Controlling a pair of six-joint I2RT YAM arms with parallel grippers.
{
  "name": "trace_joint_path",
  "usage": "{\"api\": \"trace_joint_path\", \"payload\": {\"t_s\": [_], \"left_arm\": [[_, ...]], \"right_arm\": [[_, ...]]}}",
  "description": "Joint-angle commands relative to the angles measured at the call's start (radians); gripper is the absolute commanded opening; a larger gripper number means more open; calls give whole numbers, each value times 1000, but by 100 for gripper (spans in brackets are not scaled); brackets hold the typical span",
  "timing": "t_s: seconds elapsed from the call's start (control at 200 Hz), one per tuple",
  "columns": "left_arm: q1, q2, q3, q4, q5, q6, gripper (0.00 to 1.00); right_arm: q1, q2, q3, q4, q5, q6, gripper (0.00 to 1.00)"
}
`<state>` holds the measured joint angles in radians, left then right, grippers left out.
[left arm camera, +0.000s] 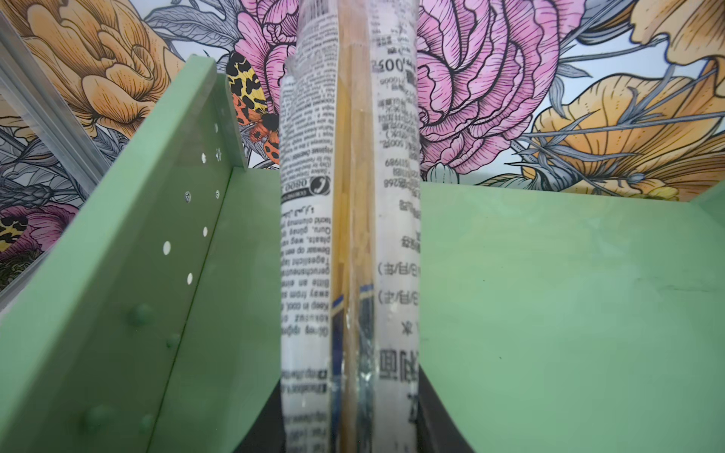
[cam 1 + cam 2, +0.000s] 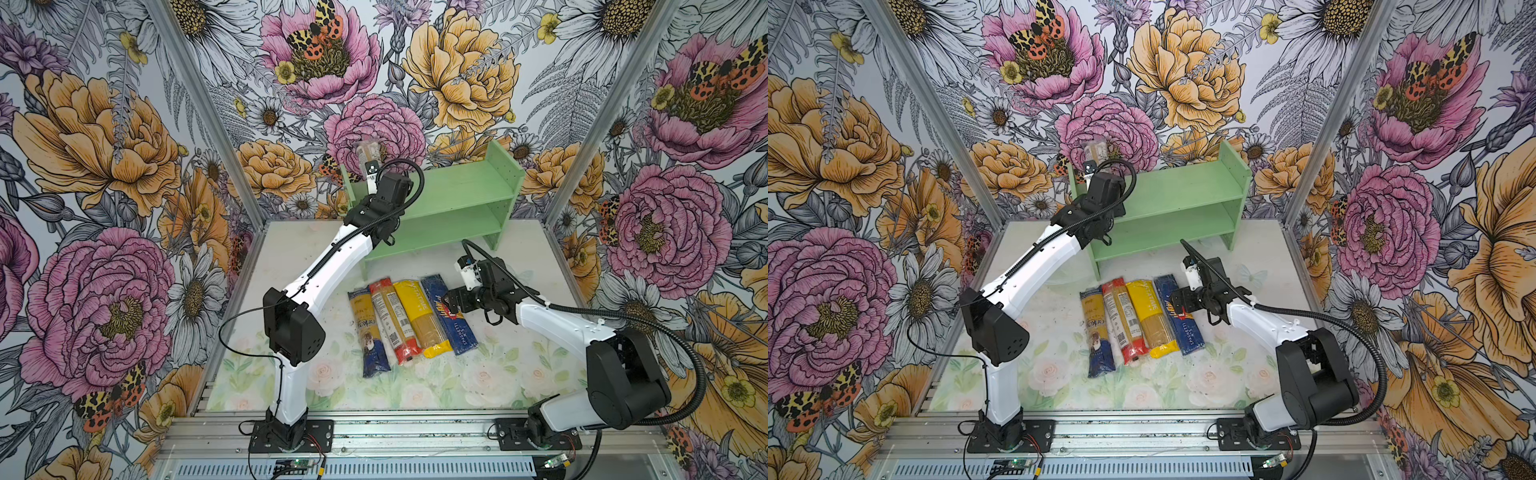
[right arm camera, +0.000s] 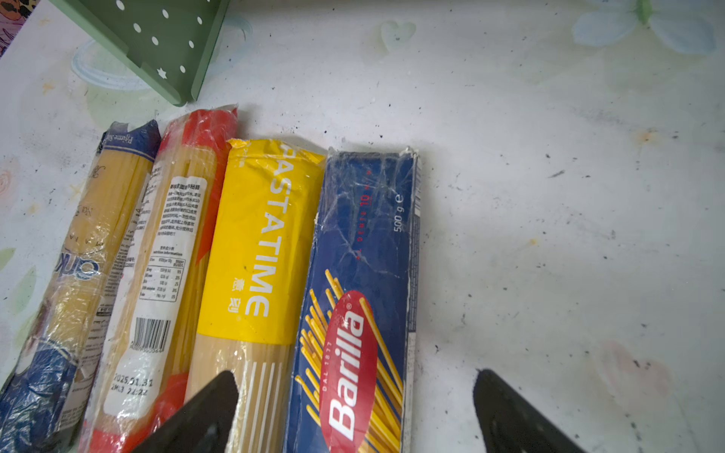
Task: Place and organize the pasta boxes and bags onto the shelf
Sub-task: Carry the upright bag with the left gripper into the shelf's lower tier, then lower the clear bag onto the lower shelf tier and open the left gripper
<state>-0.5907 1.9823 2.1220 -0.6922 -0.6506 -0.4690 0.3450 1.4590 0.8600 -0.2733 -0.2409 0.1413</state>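
Left gripper (image 2: 371, 169) clamped on clear plastic dark-blue-ended spaghetti bag (image 2: 367, 150), over top tier of mint-green wooden shelf (image 2: 457, 189). Right gripper (image 3: 355, 378) spread wide above dark blue cardboard Barilla box (image 3: 365, 243), in front of shelf.

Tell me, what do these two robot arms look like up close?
Both the left arm and right arm have glossy white shells between chunky black joint housings, with a black ribbed cable hose running along each. The left end effector and right end effector are black; the right's fingers taper to wedge-shaped tips. Black base plates bolt onto a silver rail.
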Motion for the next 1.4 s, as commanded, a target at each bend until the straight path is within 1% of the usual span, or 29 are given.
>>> {"api": "trace_joint_path", "payload": {"t_s": [0.0, 0.19, 0.215, 0.3, 0.325, 0.39, 0.485, 0.54, 0.631, 0.711, 0.826, 0.891, 1.026, 1.196, 1.396], "left_arm": [[9, -54, 11, 135, -39, -13, 0], [12, -56, -8, 135, -40, -24, 0], [13, -55, -11, 136, -41, -26, 2], [12, -56, -16, 135, -39, -30, 3], [12, -56, -19, 134, -39, -31, 4], [12, -56, -24, 135, -38, -35, 13], [13, -59, -34, 137, -39, -43, 15], [12, -58, -38, 136, -39, -44, 20], [13, -60, -44, 136, -39, -49, 21], [14, -61, -52, 137, -38, -56, 30], [14, -60, -59, 136, -35, -63, 32], [14, -60, -63, 137, -33, -68, 35], [16, -61, -70, 137, -33, -71, 36], [18, -63, -87, 137, -31, -82, 45], [22, -72, -104, 138, -28, -86, 48]], "right_arm": [[-9, 15, 25, 6, -18, 0, 96], [-10, 17, 26, 5, -17, 2, 96], [-9, 17, 25, 5, -17, 2, 96], [-10, 17, 26, 5, -17, 2, 96], [-10, 18, 26, 5, -17, 2, 96], [-9, 17, 25, 6, -17, 4, 96], [-9, 16, 24, 6, -17, 4, 96], [-10, 12, 23, 6, -18, 4, 96], [-10, 10, 22, 5, -20, 6, 96], [-9, 5, 18, 6, -20, 6, 96], [-9, -1, 14, 6, -16, 7, 96], [-9, -5, 11, 6, -15, 8, 96], [-10, -11, 8, 6, -14, 7, 96], [-10, -23, 1, 6, -6, 7, 96], [-10, -23, 1, 6, -8, 7, 96]]}}
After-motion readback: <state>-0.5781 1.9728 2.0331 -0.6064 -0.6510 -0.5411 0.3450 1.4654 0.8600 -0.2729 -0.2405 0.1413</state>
